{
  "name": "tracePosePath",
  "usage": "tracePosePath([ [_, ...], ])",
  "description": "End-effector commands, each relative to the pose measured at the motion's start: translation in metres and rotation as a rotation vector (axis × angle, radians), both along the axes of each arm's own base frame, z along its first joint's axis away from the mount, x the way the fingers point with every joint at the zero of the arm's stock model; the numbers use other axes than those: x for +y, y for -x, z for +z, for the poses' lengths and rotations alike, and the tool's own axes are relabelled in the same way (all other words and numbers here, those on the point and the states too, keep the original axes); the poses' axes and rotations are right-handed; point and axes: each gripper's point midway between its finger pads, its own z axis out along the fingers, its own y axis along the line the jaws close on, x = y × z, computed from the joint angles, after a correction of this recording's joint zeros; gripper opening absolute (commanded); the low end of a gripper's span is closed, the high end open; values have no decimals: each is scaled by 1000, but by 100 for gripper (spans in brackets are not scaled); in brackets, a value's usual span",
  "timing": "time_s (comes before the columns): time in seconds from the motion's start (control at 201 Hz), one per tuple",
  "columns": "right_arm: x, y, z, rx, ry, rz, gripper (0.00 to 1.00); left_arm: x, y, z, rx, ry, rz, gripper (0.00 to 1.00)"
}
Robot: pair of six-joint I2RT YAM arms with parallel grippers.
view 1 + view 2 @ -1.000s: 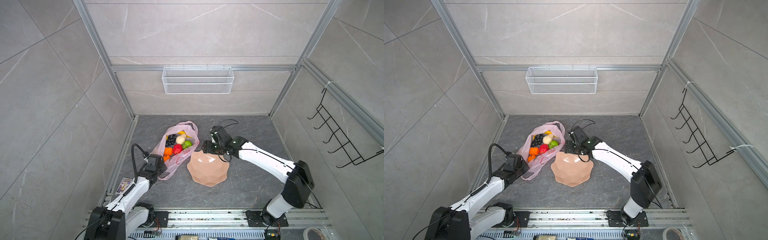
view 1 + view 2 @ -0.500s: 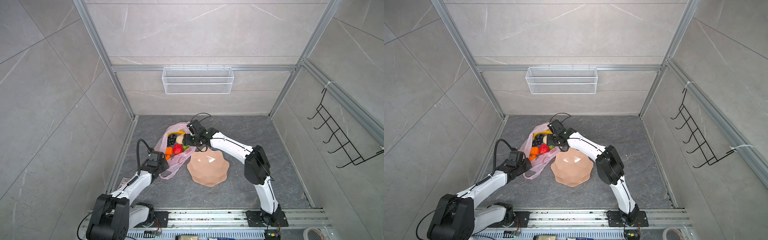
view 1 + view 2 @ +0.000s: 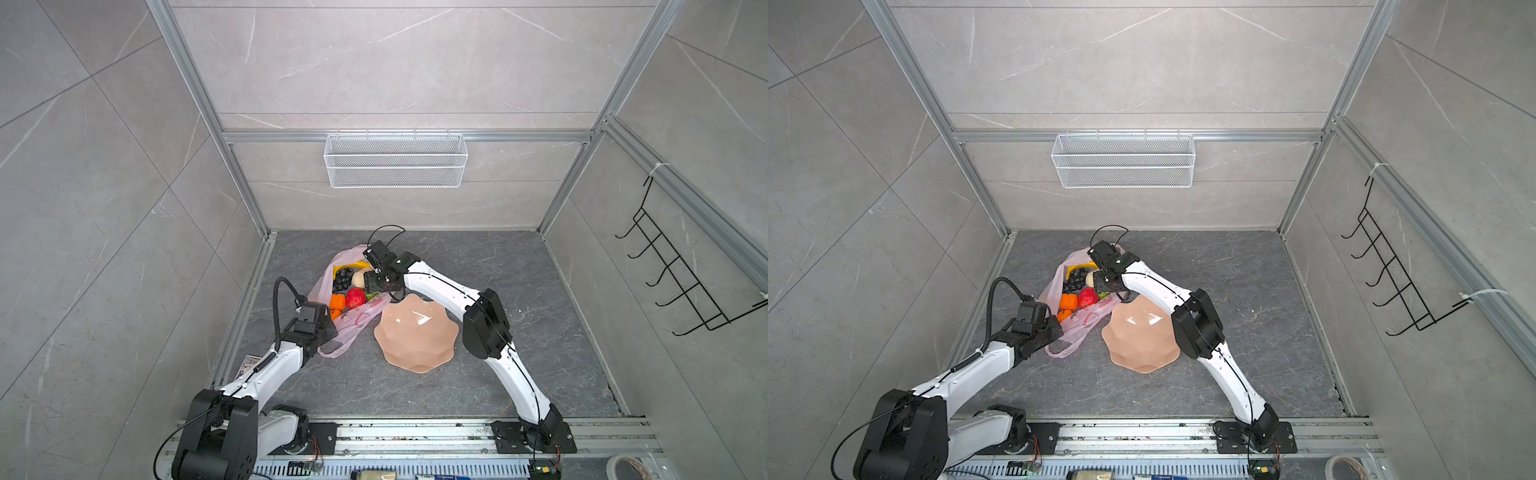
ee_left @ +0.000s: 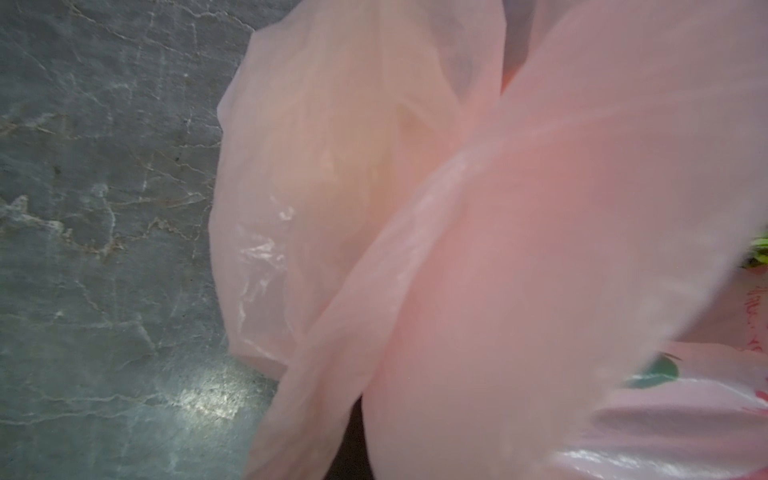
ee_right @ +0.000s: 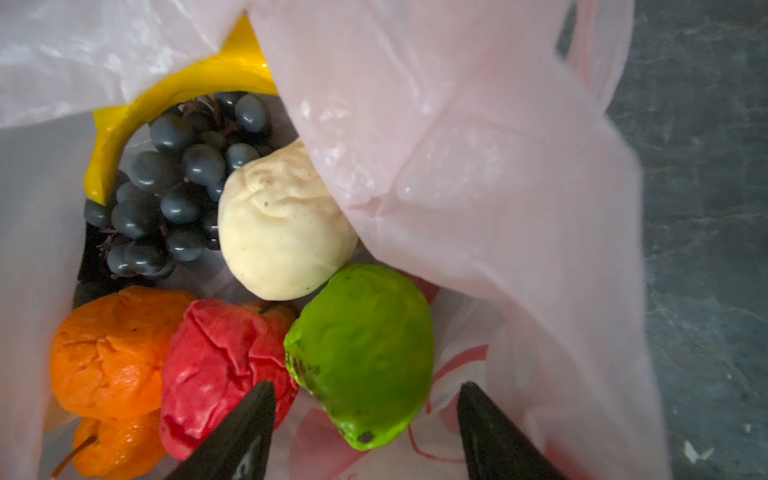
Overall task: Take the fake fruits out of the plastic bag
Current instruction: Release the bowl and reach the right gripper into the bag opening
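Fruits point(image 5: 282, 232) in bag point(image 3: 357, 320) | right gripper point(image 5: 366, 386) tipped down, spread over green fruit point(image 5: 361, 345) | left gripper point(image 3: 328, 330) low, pinching bag edge

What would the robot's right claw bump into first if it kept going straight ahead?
Probably the green fruit. The open right gripper points into the plastic bag, and that fruit lies right ahead between its fingertips. The red apple beside it is close too, so I can't be fully sure.

Lab test cell: aluminium frame point(image 3: 270, 136), tile walls point(image 3: 395, 62), base rail point(image 3: 415, 434).
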Motion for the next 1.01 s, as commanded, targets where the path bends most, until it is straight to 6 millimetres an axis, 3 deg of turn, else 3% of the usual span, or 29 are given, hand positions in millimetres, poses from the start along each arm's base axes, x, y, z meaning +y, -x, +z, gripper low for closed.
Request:
tracePosePath([
  [0.0, -4, 2, -16, 18, 67, 52, 72, 1, -9, 15, -45, -25, -4, 0],
  [0.134, -4, 1, -31, 43, 101, 69, 73, 2, -9, 15, -45, -29, -2, 0],
  [0.184, -4, 0, -28, 37, 106, 68, 73, 2, -9, 14, -41, -29, 0, 0],
  [0.194, -4, 0, -39, 51, 119, 69, 73, 2, -9, 14, -42, -28, -1, 0],
  [0.229, -5, -1, -44, 52, 133, 67, 73, 2, -9, 14, -42, -30, 1, 0],
  [0.622, -2, -8, -58, 61, 156, 82, 65, 3, -10, 12, -38, -36, 5, 0],
  [0.642, 2, -11, -49, 43, 136, 82, 65, 3, -10, 13, -39, -37, 5, 0],
  [1.001, 12, -10, -9, -1, 71, 100, 56, 2, -11, 11, -31, -37, 0, 1],
])
